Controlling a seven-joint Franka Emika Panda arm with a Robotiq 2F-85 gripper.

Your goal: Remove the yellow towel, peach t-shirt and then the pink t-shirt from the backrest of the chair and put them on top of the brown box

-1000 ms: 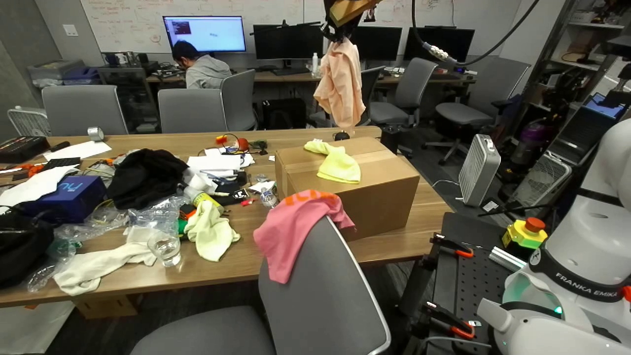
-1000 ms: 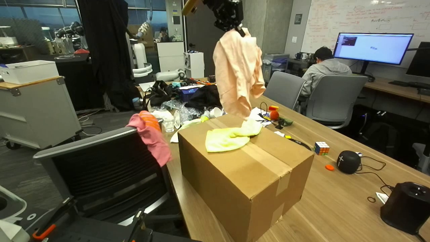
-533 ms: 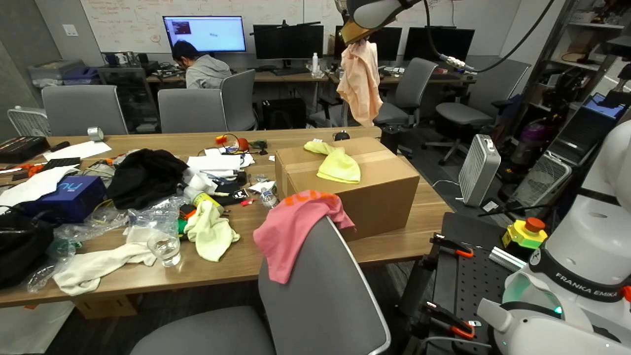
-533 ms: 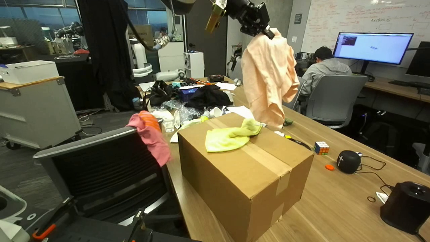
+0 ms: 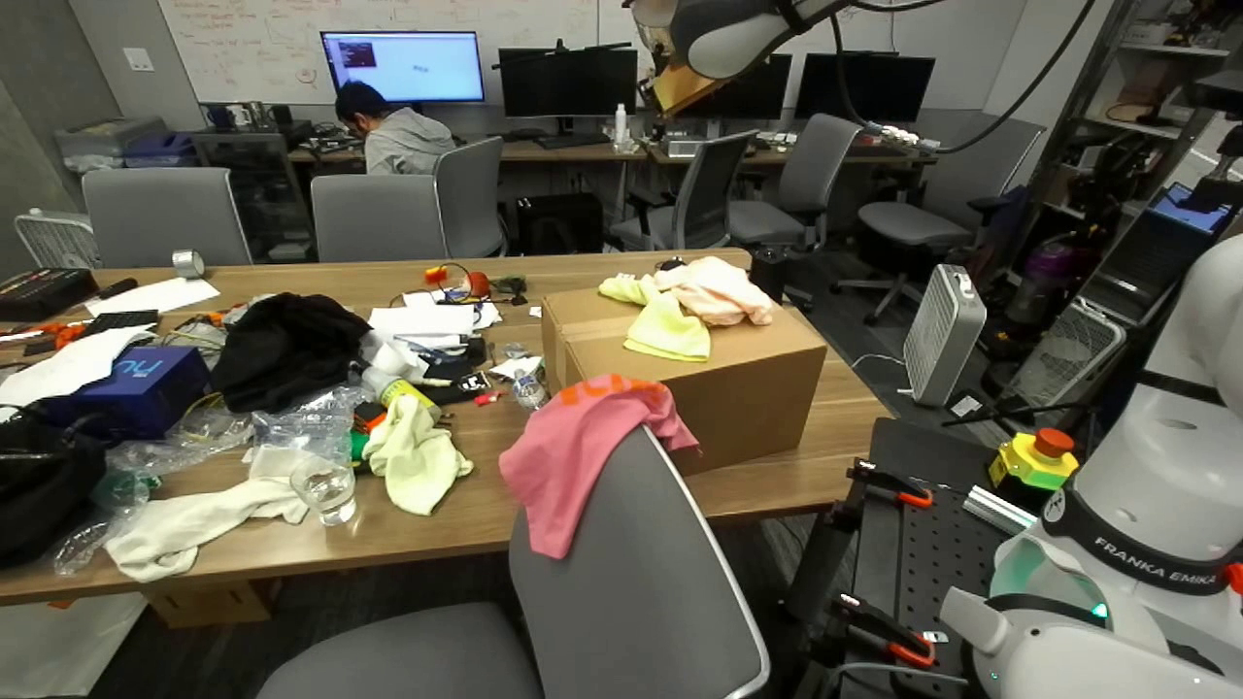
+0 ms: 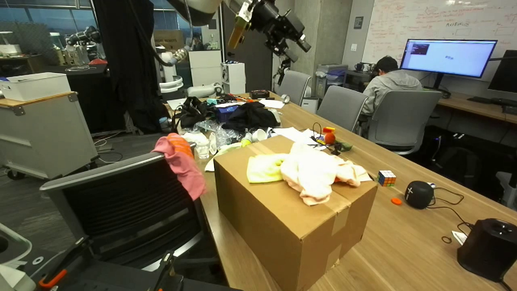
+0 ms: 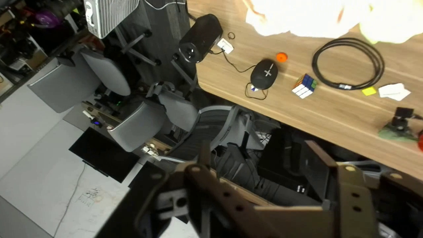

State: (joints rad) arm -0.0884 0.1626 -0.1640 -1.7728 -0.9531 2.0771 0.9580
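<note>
In an exterior view the hand (image 6: 299, 51) gapes; peach t-shirt (image 6: 313, 170) on brown box (image 6: 258, 210), three o'clock from yellow towel (image 6: 262, 168). Only exterior views show the pink t-shirt (image 5: 581, 456), over the office chair (image 5: 626, 582).

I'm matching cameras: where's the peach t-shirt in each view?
In an exterior view: peach t-shirt, above-right of centre.
In an exterior view: peach t-shirt, below-right of centre.
Wrist view: peach t-shirt, upper right, washed out.
Shared landmark: yellow towel, touching it.
</note>
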